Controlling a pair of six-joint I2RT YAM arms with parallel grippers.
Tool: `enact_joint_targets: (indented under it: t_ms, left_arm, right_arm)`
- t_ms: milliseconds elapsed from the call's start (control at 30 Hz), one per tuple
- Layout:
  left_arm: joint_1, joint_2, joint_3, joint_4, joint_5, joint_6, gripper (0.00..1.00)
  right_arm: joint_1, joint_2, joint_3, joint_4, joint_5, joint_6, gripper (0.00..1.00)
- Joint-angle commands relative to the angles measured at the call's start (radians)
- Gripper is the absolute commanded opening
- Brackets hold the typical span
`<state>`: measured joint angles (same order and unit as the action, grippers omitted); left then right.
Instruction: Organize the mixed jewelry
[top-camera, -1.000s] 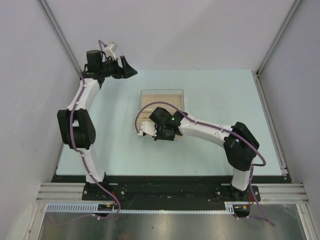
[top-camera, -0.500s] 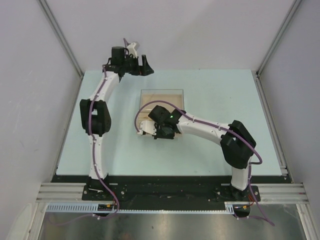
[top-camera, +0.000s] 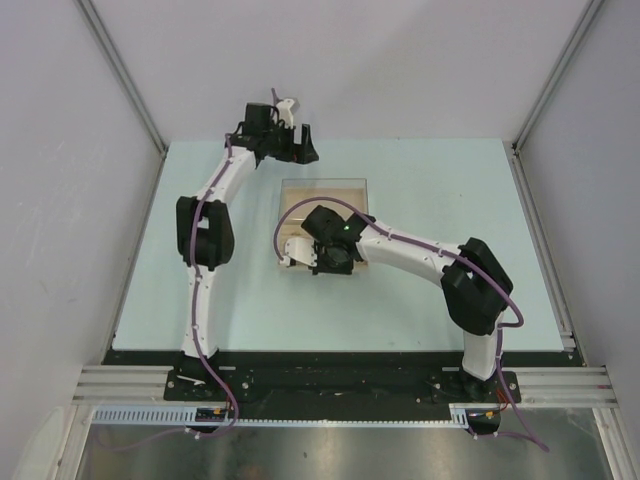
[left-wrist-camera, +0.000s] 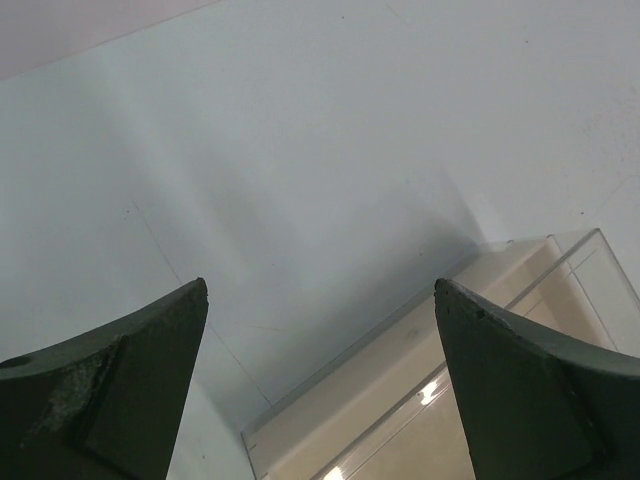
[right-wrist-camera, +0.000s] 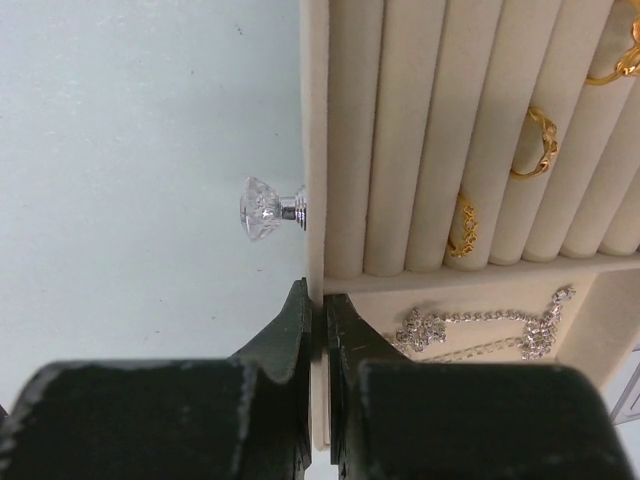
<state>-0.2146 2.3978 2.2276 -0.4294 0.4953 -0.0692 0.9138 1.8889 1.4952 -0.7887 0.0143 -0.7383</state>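
Mixed jewelry (right-wrist-camera: 530, 143): gold rings (right-wrist-camera: 462, 226) in padded beige tray (right-wrist-camera: 314, 120) slots, glittering silvery chain (right-wrist-camera: 470, 318) just right of right end effector (right-wrist-camera: 318, 300) | left end effector (left-wrist-camera: 320, 288): spread apart above desk (left-wrist-camera: 300, 150), clear box (left-wrist-camera: 575, 262) | right: clamped on tray wall beside faceted knob (right-wrist-camera: 262, 208).

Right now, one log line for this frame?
right gripper: shut on tray front wall | left gripper: open, near clear box | rings: in tray slots | chain: compartment beside slots
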Motion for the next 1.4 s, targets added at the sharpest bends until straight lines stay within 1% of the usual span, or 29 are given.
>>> enact_joint_targets:
  t_ms: [0,133,767,1367]
  left_arm:
    - [-0.032,0.006,0.041,-0.049,-0.029,0.068,1.00]
    - [-0.054,-0.003,0.004,-0.042,-0.035,0.101,0.99]
    - [-0.089,-0.002,-0.091,-0.035,-0.031,0.120,0.97]
    - [-0.100,0.009,-0.102,-0.039,-0.029,0.128,0.96]
  right_arm:
    - [-0.019,-0.008,0.054,0.008,0.012,-0.013,0.00]
    - [-0.023,-0.011,0.051,0.016,0.012,-0.015,0.00]
    - [-0.015,0.003,0.082,0.008,0.047,-0.032,0.00]
    - [0.026,-0.011,0.088,-0.003,0.056,-0.064,0.00]
